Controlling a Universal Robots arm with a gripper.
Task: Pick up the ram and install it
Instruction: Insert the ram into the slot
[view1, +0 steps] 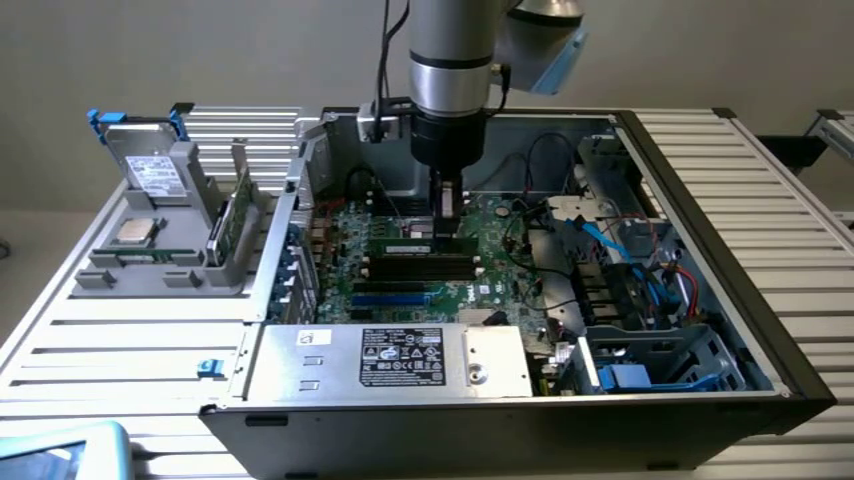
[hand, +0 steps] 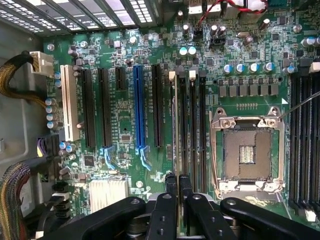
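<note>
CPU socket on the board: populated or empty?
Empty. The CPU socket shows its bare contact field inside the metal frame, no chip seated.

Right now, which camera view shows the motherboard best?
The wrist view: it looks straight onto the motherboard, slots and empty processor socket plain. The exterior view shows it slanted inside the case, partly behind the arm.

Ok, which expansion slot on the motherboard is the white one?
The white slot at the row's outer end, beside the braided cables, farthest from the CPU socket. The blue slot sits mid-row; the other slots are black.
</note>
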